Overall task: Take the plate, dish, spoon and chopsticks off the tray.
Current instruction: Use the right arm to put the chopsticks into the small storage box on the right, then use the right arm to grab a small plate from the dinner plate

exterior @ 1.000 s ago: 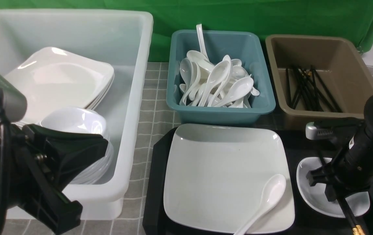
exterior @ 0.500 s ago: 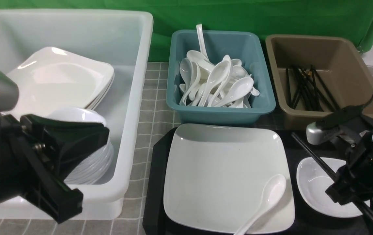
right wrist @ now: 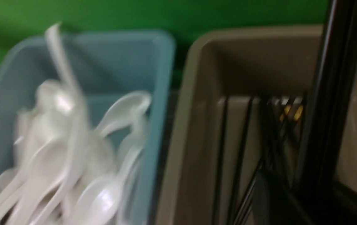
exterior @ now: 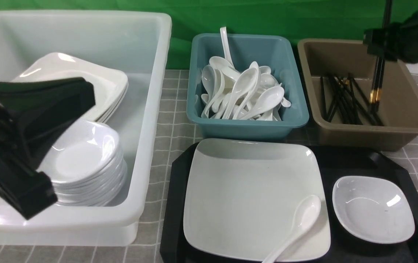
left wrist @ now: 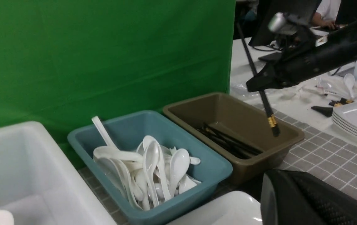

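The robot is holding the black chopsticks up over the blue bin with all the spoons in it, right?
Not quite. The right gripper is holding the black chopsticks up over the brown bin, where other chopsticks already lie. The blue bin with all the spoons in it is next to it. The front view shows this.

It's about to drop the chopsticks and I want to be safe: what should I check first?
1. Grip: the right gripper holds the chopsticks: ok.
2. They hang over the brown bin, gold ends down: ok.
3. Tips below the bin's rim: cannot tell.
4. Bin contents are only other chopsticks: ok.
5. Is the tray cleared: not ok; the plate with the spoon, and the dish, sit on it.
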